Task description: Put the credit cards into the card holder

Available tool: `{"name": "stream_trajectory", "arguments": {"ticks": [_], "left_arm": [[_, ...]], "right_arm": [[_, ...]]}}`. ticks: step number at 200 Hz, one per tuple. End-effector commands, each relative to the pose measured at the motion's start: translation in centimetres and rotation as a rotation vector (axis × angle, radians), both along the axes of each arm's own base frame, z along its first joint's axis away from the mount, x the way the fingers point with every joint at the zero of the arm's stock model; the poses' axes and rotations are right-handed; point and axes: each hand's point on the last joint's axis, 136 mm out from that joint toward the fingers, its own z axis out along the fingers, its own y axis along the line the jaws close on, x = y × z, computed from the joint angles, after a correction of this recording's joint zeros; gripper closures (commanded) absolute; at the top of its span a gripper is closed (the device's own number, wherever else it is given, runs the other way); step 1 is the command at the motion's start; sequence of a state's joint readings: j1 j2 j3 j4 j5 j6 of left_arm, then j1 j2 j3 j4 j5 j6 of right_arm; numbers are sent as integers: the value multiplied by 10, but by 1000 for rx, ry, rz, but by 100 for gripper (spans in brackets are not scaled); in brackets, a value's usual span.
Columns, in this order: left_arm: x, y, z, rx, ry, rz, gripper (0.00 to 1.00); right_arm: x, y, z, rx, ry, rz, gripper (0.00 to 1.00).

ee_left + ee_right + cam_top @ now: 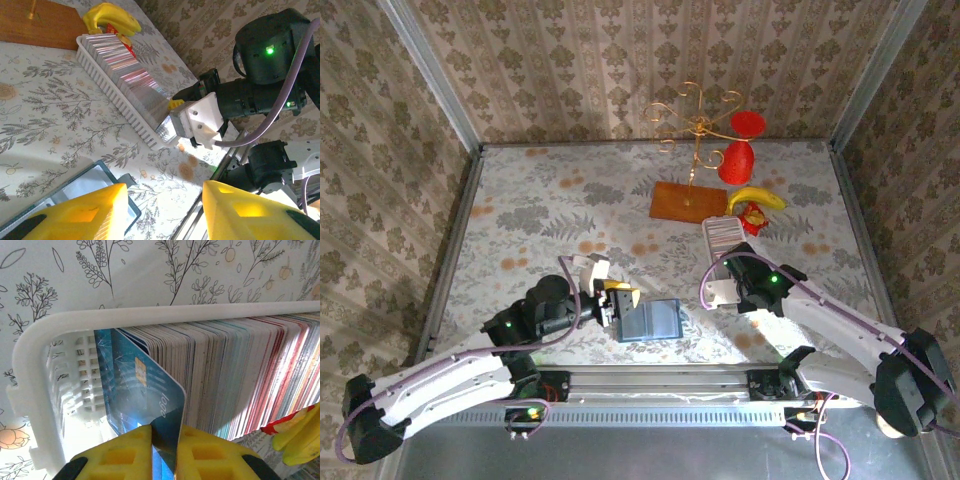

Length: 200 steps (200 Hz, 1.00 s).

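1. The right gripper (162, 452) is pinched tight on the upper edge of a teal-blue credit card (135, 385).
2. That card stands at the end of a white tray (30, 355), where the other credit cards (240, 375) are packed upright.
3. The left gripper (165, 205) is half open, holding nothing.
4. Under it, the card holder (75, 190) lies flat on the table (50, 100).

walls (620, 70): beige damask wallpaper | table (540, 210): floral cloth | corners: metal posts (432, 75)
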<state>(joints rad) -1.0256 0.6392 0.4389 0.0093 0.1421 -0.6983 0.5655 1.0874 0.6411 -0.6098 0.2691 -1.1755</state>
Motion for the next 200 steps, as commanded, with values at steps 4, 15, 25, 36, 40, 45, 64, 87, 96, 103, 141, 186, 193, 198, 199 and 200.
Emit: {"name": "stream_trajectory", "arguments": {"ticks": [4, 15, 25, 36, 40, 45, 64, 87, 96, 103, 141, 186, 193, 198, 199, 200], "left_arm": [[-1, -2, 3, -28, 7, -10, 56], [-1, -2, 3, -29, 8, -10, 56], [-1, -3, 3, -30, 10, -8, 56], [-1, -3, 4, -34, 10, -9, 56], [-1, -3, 3, -33, 11, -9, 56], [-1, -4, 4, -34, 10, -9, 57], [0, -4, 4, -34, 10, -11, 56], [-1, -5, 3, -31, 15, -13, 56], [-1, -5, 2, -29, 17, -13, 56], [-1, -5, 3, -32, 14, -13, 56], [-1, -4, 3, -24, 5, -15, 57], [1, 0, 9, -14, -67, -14, 60], [1, 1, 10, -10, -90, -15, 60], [1, 2, 11, -7, -111, -18, 59], [1, 2, 12, -7, -116, -18, 60], [0, 2, 12, -6, -120, -19, 59]], "right_arm": [[16, 11, 28, 70, -83, -2, 87], [16, 11, 31, 71, -88, -2, 91], [16, 11, 32, 73, -89, 1, 91], [16, 11, 35, 75, -90, 0, 91], [15, 12, 36, 76, -87, -1, 91], [15, 12, 36, 77, -83, -1, 91], [12, 11, 38, 80, -76, -2, 92], [4, 11, 41, 96, -45, -5, 94], [-1, 11, 43, 107, -28, -7, 95], [-6, 11, 45, 119, -7, -9, 97], [-40, 13, 54, 194, 75, 27, 100], [-64, 42, 98, 497, -14, 114, 100], [-68, 50, 110, 577, -19, 113, 100], [-72, 56, 118, 639, -9, 111, 100], [-73, 57, 120, 652, -7, 111, 100], [-73, 59, 122, 663, -3, 110, 100]]}}
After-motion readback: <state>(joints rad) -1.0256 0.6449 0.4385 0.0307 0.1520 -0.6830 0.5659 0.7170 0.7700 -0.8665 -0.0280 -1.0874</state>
